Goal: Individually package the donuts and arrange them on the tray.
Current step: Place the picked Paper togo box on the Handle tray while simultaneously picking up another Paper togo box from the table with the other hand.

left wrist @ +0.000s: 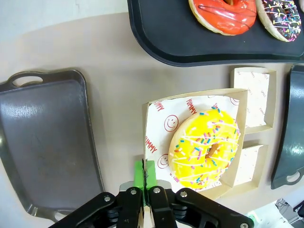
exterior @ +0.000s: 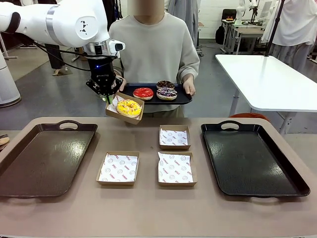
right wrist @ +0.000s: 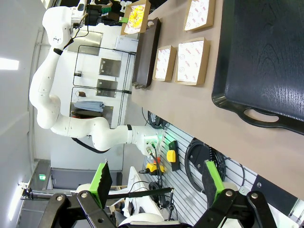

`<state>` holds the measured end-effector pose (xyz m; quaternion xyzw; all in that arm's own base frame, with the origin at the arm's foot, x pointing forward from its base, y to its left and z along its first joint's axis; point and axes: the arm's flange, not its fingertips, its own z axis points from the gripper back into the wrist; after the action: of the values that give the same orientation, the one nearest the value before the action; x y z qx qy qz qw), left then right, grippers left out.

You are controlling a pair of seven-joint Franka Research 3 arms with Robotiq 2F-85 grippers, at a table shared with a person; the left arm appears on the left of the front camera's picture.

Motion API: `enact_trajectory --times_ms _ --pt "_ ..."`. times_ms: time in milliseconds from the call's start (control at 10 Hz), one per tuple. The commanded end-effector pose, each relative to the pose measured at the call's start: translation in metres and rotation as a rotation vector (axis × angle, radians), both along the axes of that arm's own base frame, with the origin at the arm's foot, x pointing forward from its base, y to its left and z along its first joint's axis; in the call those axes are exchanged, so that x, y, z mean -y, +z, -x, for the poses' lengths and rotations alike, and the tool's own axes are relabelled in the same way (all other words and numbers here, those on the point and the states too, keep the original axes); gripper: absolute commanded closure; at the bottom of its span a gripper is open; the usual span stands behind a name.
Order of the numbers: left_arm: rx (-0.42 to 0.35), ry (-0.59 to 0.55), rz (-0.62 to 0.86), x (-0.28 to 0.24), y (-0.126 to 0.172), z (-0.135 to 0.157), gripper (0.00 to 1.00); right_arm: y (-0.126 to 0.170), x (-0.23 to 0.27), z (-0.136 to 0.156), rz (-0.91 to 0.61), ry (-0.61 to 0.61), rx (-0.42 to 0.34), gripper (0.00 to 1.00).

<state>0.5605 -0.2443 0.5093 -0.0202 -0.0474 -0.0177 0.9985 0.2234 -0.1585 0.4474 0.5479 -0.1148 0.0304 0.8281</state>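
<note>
High above the table's far edge, my left gripper [exterior: 108, 98] is shut on the rim of a cardboard box [exterior: 113, 111] lined with printed paper. The yellow-iced donut [exterior: 129, 107] lies in that box. In the left wrist view the green pads [left wrist: 139, 175] pinch the box's edge [left wrist: 151, 142] beside the yellow donut [left wrist: 206, 147]. A person holds a small black tray [exterior: 184, 99] carrying the red-glazed donut [exterior: 143, 92], the chocolate-topped donut [exterior: 165, 85] and the sprinkled dark donut [exterior: 167, 93]. My right gripper [right wrist: 157, 178] stands open, off the table's side, holding nothing.
Three empty lined boxes [exterior: 118, 168] [exterior: 174, 138] [exterior: 176, 168] sit mid-table. A brown handled tray [exterior: 42, 158] lies at the left and a black handled tray [exterior: 252, 158] at the right. A white table [exterior: 267, 79] stands behind at the right.
</note>
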Motion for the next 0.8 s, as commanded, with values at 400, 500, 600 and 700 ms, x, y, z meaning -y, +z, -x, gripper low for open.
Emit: enact_trajectory --times_ms 400,500,600,700 --pt "0.045 -0.024 0.062 -0.103 0.010 0.029 0.99 0.074 -0.086 -0.139 0.288 0.067 -0.236 0.00" --pt "0.036 0.002 0.056 -0.126 0.011 0.044 0.99 0.086 -0.110 -0.166 0.371 0.078 -0.266 0.00" --pt "0.033 0.026 0.050 -0.145 0.011 0.059 0.99 0.095 -0.133 -0.185 0.454 0.082 -0.277 0.00" --pt "0.026 0.044 0.050 -0.160 0.010 0.070 0.99 0.100 -0.155 -0.200 0.515 0.098 -0.284 0.00"
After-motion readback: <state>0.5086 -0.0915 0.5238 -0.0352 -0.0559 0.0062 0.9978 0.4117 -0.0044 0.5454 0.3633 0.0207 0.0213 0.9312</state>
